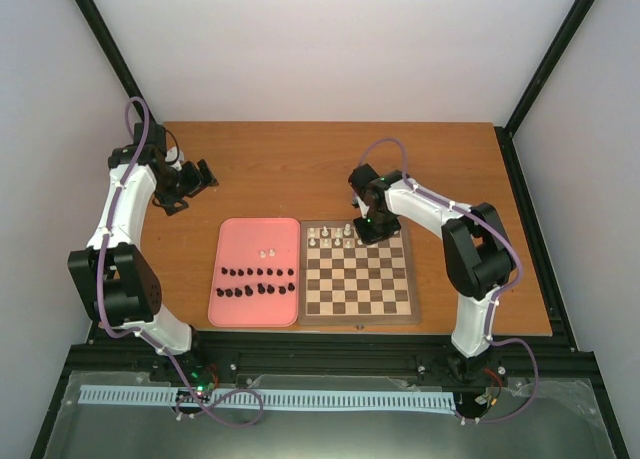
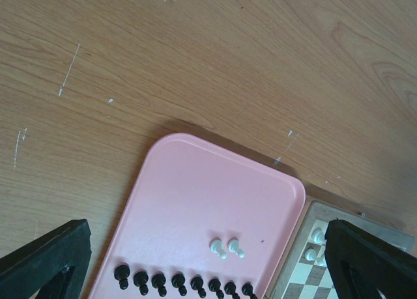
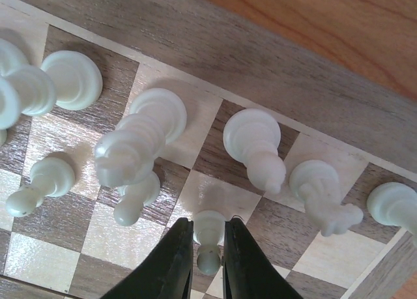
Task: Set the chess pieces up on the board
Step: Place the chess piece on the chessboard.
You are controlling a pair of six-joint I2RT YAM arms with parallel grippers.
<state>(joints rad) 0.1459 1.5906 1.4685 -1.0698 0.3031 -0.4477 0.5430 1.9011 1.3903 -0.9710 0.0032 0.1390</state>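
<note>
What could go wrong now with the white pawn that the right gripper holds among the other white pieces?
1. The right gripper is shut on the white pawn close to a neighbouring pawn; opening or lifting away might knock that one over.
2. Whether the held pawn already rests on the board I cannot tell; if not, it could topple when released.

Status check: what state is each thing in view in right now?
left tool, open wide, empty, over the table beyond the pink tray.
right tool, shut on a white pawn at the board's far rows.
white pieces on the board, upright along the far edge.
two white pieces, on the pink tray.
black pieces, two rows on the pink tray.
</note>
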